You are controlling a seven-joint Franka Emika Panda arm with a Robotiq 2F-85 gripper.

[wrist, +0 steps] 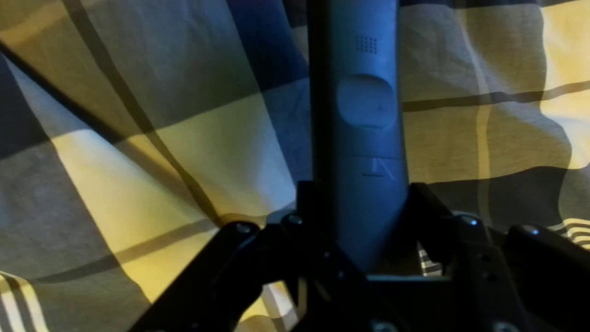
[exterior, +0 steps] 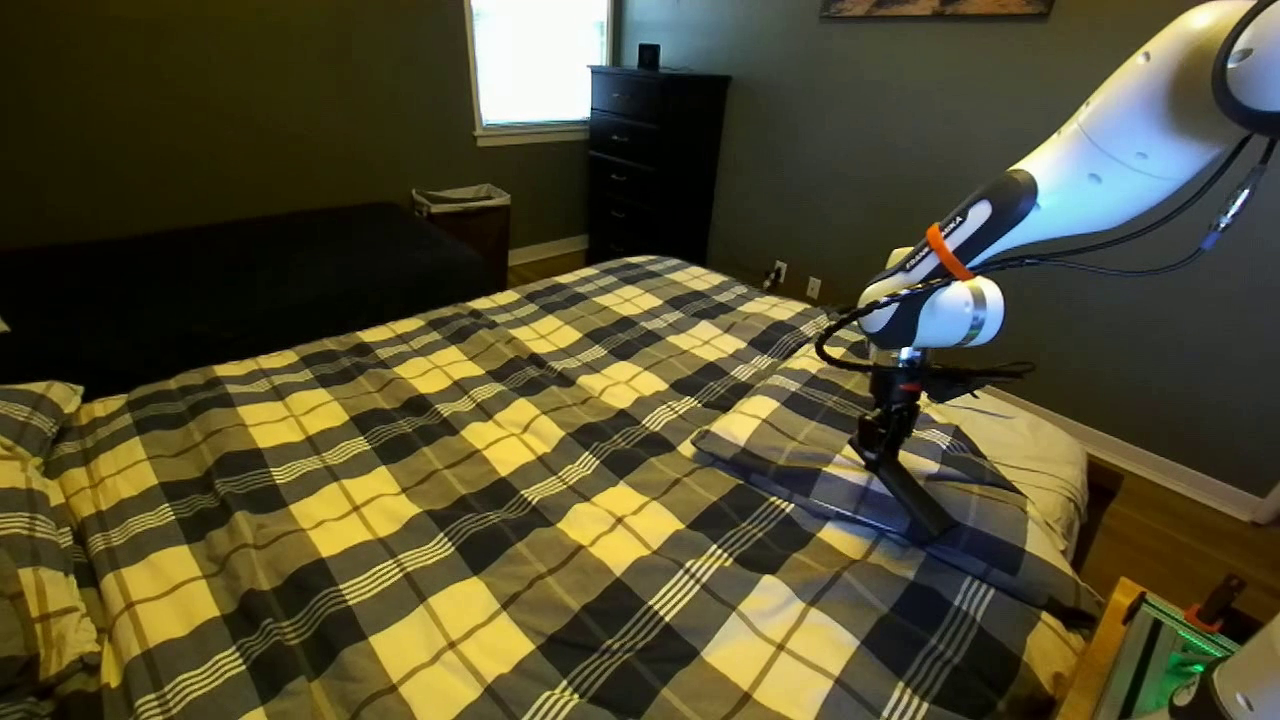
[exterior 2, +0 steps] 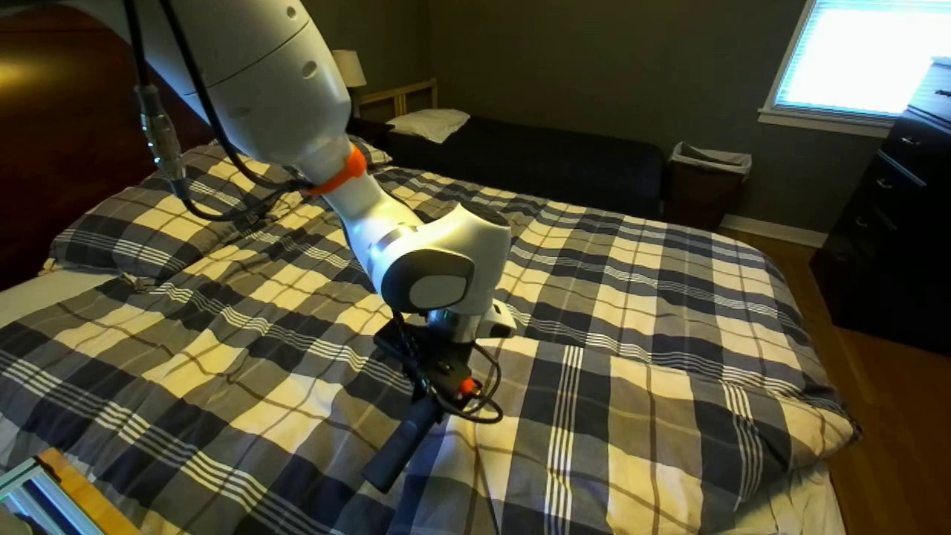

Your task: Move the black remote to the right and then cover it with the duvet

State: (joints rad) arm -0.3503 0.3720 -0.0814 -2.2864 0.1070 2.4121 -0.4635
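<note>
In an exterior view, the black remote (exterior: 912, 500) slants down over the duvet (exterior: 500, 430); contact of its lower end with the fabric cannot be determined. In an exterior view, the black remote (exterior 2: 401, 449) is tilted below the arm (exterior 2: 245, 82), well apart from a pillow (exterior 2: 141, 223) by the headboard (exterior 2: 89, 134). In the wrist view, the fingers (wrist: 426, 207) stand part-way apart, gripping the black remote by both sides near one end.

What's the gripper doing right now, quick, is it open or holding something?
Gripper: part-way open, holding the black remote near one end.
</note>
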